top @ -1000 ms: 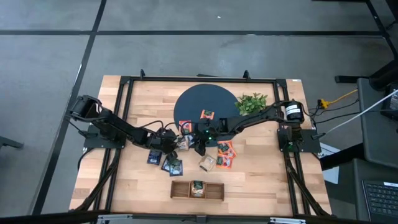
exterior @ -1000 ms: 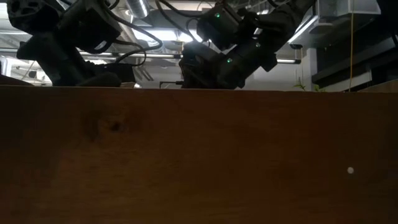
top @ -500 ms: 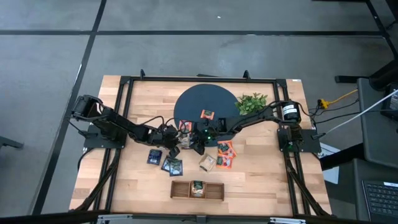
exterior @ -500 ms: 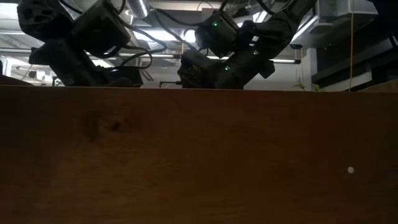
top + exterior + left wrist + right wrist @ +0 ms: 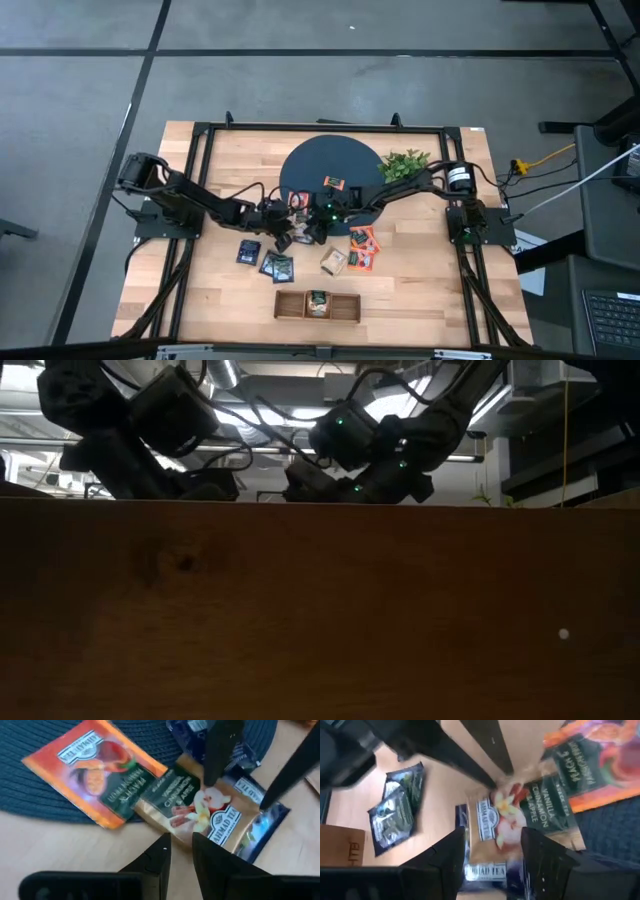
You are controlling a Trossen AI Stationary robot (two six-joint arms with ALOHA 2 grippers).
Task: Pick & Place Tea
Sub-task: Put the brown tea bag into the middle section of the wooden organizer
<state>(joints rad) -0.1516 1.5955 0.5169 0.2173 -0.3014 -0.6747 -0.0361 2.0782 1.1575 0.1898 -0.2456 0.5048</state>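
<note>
A beige tea sachet (image 5: pixel 195 805) lies at the near edge of the round dark mat (image 5: pixel 330 165). It lies partly over a navy sachet (image 5: pixel 265 825) and next to an orange sachet (image 5: pixel 95 770). My left gripper (image 5: pixel 179 840) comes from the table's left with a narrow gap between its fingers, its tips at the beige sachet's edge. My right gripper (image 5: pixel 494 834) comes from the right, half open, a finger on either side of the same sachet (image 5: pixel 505 820). In the high view the two grippers (image 5: pixel 283 235) (image 5: pixel 312 230) nearly meet. My left gripper's fingertips (image 5: pixel 165 842) stand at the beige sachet's edge (image 5: pixel 172 827), slanting down from the table's left; I cannot tell whether they touch it. My right gripper's fingers (image 5: pixel 220 755) stand over the sachet's other end, slanting down from the right; I cannot tell whether they touch it either.
Navy sachets (image 5: pixel 265 258) lie near the left arm. Orange-red ones (image 5: pixel 362 250) and a beige one (image 5: pixel 333 262) lie right of centre, and one orange sachet (image 5: pixel 333 183) lies on the mat. A wooden tray (image 5: pixel 345 308) sits at the near edge, a green plant (image 5: pixel 404 165) at the far right.
My left gripper has gone a little toward the table's right, up to the sachets at the mat's edge. My right gripper has sunk toward the same sachets. The gap between each gripper's fingers looks unchanged, and the sachets have stayed in place.
</note>
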